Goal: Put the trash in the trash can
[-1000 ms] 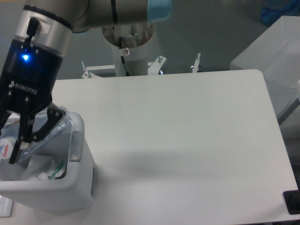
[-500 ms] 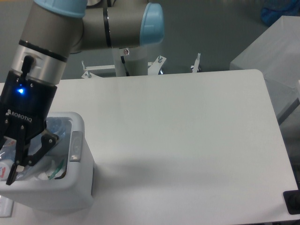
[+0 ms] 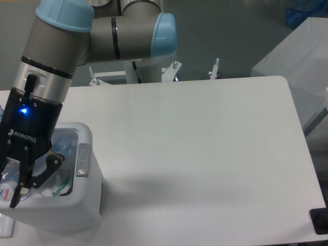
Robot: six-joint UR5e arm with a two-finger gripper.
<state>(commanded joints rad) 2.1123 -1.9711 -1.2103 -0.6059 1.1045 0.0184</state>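
The white trash can (image 3: 86,177) stands at the table's front left corner, with a grey tab on its right rim. My gripper (image 3: 23,190) reaches down into it, its fingers closed around the crushed clear bottle (image 3: 62,143). The bottle's printed label shows at the far left edge of the view. A crumpled white wrapper (image 3: 61,185) with green marks lies inside the can, just right of the fingers. The gripper body hides most of the can's inside.
The arm's base post (image 3: 139,69) rises behind the table's far edge. Off the table's right side sits a grey box (image 3: 300,61). A small black object (image 3: 320,221) is at the front right corner.
The gripper has gone down with the bottle from above the trash can's rim into the can. Over the last half second it sank only slightly further.
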